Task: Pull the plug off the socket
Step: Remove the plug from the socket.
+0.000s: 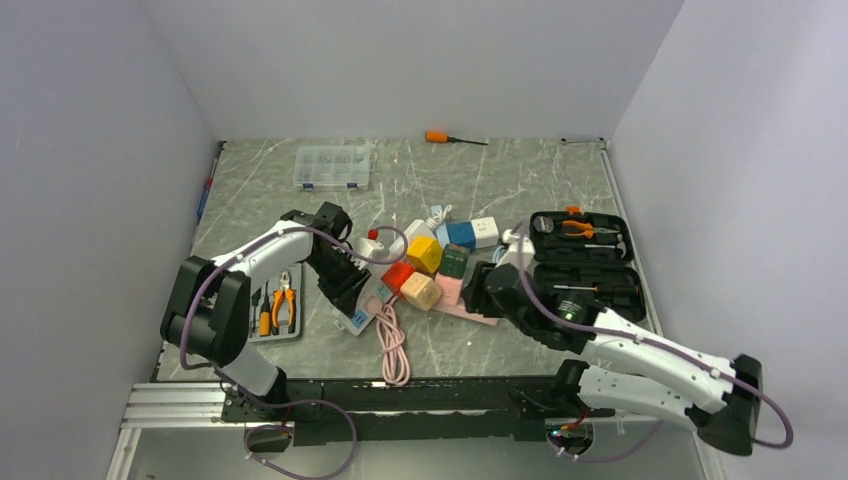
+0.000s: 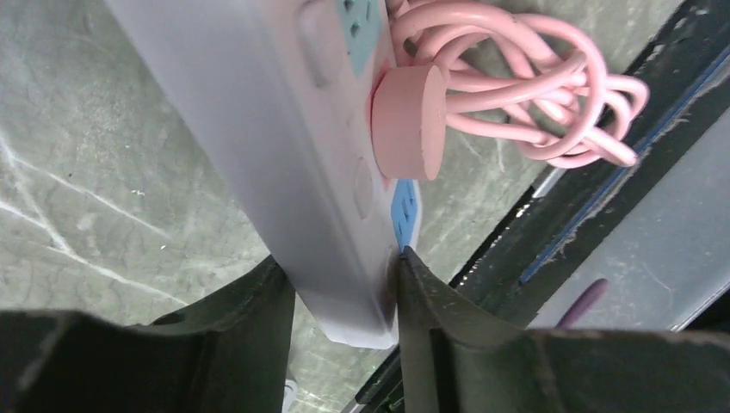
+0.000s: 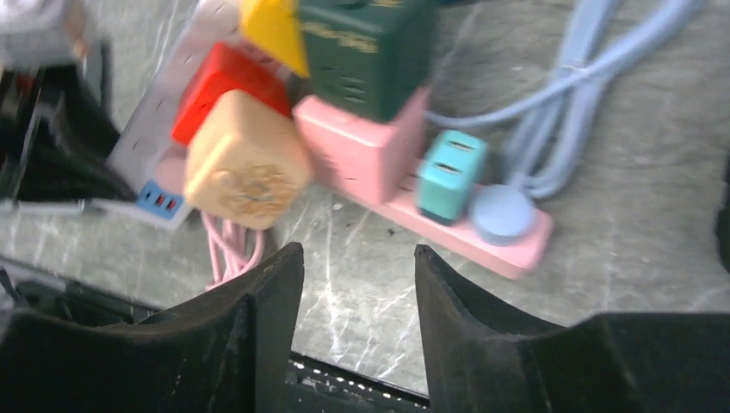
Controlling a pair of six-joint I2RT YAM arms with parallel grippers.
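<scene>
Reading the left wrist view, we see the left gripper (image 2: 340, 262) closed on one end of the white power strip (image 2: 258, 129), a finger against each long side. The pink round plug (image 2: 409, 120) sits in the strip's face just beyond those fingers, its pink cable (image 2: 534, 95) coiled beside it on the table (image 2: 103, 172). The right gripper (image 3: 357, 254) hangs partly open and empty over the table, the strip running obliquely from near-left to far-right with the plug to that gripper's left, so we judge the right arm the free one to pull, straight out from the strip's face.
</scene>
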